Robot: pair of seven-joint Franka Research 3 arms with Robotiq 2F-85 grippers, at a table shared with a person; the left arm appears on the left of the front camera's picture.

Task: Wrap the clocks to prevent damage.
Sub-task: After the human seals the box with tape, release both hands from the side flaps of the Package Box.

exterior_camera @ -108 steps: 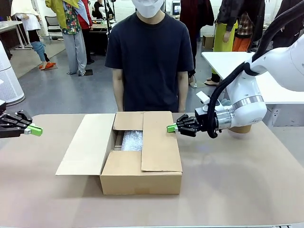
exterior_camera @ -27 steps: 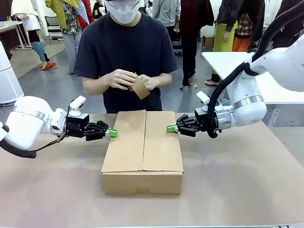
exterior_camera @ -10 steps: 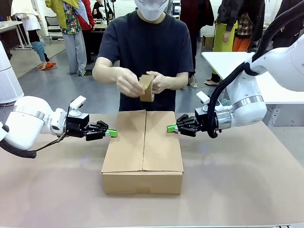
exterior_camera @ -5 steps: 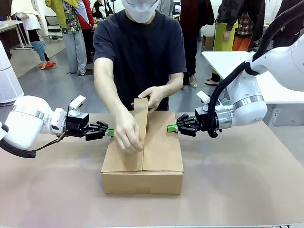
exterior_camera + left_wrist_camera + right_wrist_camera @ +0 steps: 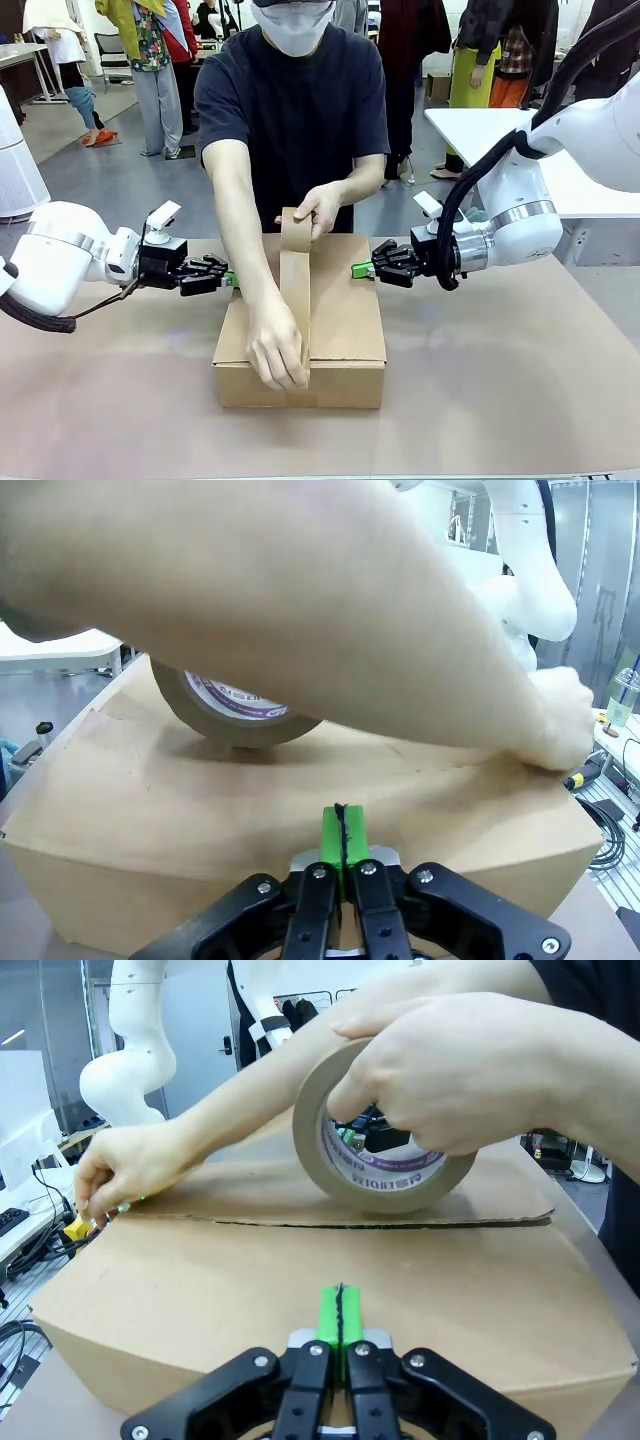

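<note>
The cardboard box stands shut in the middle of the table; the clocks are hidden inside it. A person holds a brown tape roll at the box's far edge with one hand. The other hand presses the tape strip along the top seam and over the front edge. My left gripper is shut, its tips at the box's left side. My right gripper is shut at the right side. Each wrist view shows shut green pads, the left gripper and right gripper, facing the tape roll.
The brown table has free room in front of and beside the box. A white table stands at the back right, with several people behind it. The person's forearm crosses the box top.
The person's hand has drawn the tape strip from mid-top down to the box's front edge, and the roll is lower at the far edge. The left gripper has moved across and down to the box; the right gripper has stayed where it was.
</note>
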